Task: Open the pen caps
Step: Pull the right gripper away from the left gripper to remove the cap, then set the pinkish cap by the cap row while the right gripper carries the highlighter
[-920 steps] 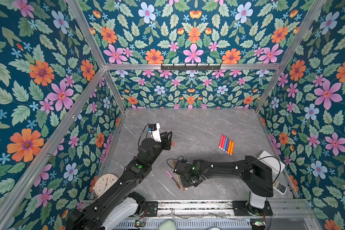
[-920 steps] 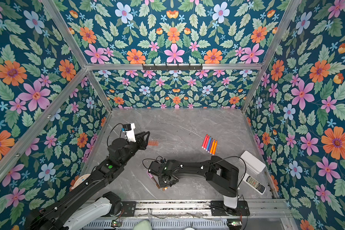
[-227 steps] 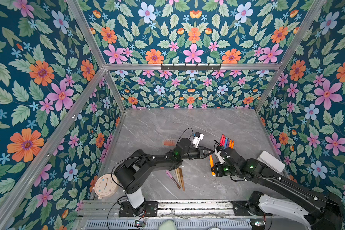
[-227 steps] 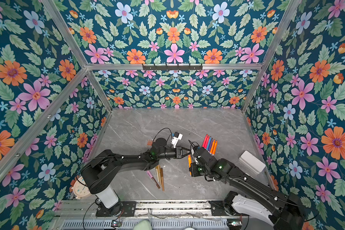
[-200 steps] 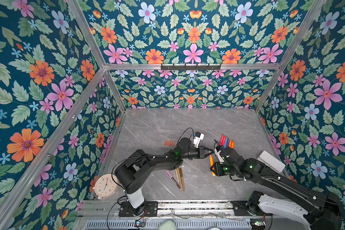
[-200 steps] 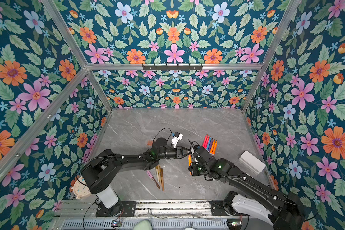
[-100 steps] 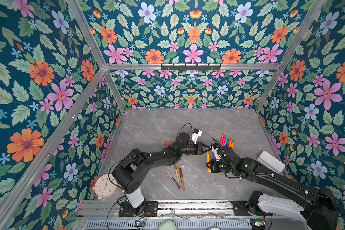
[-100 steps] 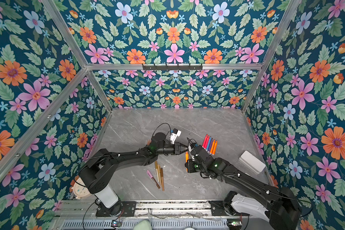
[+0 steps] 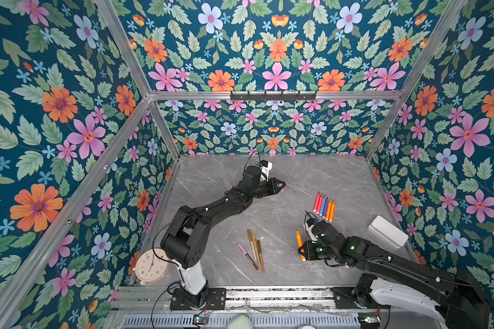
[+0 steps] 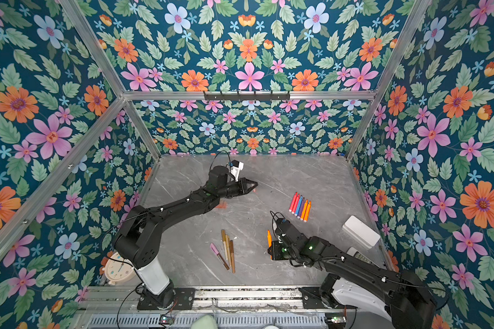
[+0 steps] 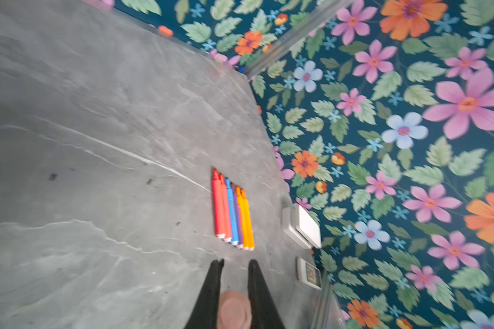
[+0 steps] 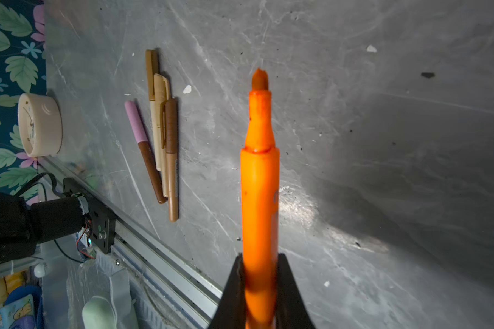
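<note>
My right gripper (image 12: 259, 257) is shut on an orange pen barrel (image 12: 259, 185) whose bare felt tip points away from the wrist. In both top views this pen (image 9: 299, 239) (image 10: 269, 238) sticks out of the right gripper (image 9: 301, 251) near the front right. My left gripper (image 11: 236, 262) is shut on a blurred pinkish-orange pen cap (image 11: 234, 312) deep between its jaws. It hovers mid-table toward the back (image 9: 281, 185) (image 10: 254, 184). Four capped pens (image 9: 254, 250) (image 12: 161, 136) lie in front, with pink (image 12: 136, 122), brown (image 12: 171, 125) and gold (image 12: 151, 74) caps.
A row of several uncapped coloured pens (image 9: 324, 206) (image 11: 233, 210) lies right of centre. A white box (image 9: 387, 235) and a small remote (image 11: 308, 275) sit by the right wall. A round clock (image 9: 151, 266) stands at the front left. A small reddish piece (image 10: 221, 205) lies beside the left arm.
The two grippers, close together a second ago, have drawn apart. The left went back and up with the cap; the right pulled toward the front with the orange barrel.
</note>
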Controlling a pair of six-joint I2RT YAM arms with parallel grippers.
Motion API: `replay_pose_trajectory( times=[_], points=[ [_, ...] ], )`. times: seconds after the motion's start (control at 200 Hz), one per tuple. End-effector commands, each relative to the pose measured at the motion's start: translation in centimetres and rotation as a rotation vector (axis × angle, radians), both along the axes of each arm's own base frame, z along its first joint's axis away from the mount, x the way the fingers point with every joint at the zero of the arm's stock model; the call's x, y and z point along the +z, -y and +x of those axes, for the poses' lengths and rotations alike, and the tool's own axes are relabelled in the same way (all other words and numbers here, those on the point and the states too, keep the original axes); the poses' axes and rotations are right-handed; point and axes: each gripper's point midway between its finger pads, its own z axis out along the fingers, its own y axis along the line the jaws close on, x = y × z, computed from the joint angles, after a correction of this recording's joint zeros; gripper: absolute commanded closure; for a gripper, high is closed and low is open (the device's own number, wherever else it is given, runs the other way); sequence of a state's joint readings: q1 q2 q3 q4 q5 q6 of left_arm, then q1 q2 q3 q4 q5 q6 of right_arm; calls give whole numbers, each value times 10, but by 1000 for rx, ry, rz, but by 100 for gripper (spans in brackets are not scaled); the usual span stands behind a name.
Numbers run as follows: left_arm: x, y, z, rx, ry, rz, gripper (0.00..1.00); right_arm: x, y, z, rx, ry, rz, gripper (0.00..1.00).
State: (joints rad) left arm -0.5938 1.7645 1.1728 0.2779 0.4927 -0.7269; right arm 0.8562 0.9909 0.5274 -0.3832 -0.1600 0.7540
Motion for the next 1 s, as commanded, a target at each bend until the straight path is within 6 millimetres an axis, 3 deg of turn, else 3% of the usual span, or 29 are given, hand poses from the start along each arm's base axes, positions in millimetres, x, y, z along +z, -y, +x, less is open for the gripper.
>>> replay_pose_trajectory(
  times=[0.0, 0.15, 0.3, 0.39, 0.745, 0.805, 0.9, 0.995],
  points=[
    [-40, -31, 17, 103, -7, 297, 100, 0, 5, -1, -24, -2, -8, 100],
    [-107, -73, 20, 112, -101, 702, 100, -1, 16, 1, -52, 11, -33, 100],
    [-137, -105, 11, 163, -157, 960, 100, -5, 13, 1, -49, -2, -26, 100],
    [-144, -118, 4, 195, -158, 1052, 100, -6, 10, 2, -44, -8, -23, 100],
    [-160, -131, -4, 207, -174, 1133, 100, -5, 15, 2, -55, -6, -42, 100],
    [-162, -133, -4, 206, -173, 1143, 94, -4, 18, 2, -63, -2, -48, 100],
    [-163, -132, -5, 196, -173, 1141, 72, -2, 21, 1, -68, 3, -53, 100],
    [-160, -130, -5, 200, -165, 1135, 70, -1, 22, 1, -71, 3, -53, 100]
  ],
)
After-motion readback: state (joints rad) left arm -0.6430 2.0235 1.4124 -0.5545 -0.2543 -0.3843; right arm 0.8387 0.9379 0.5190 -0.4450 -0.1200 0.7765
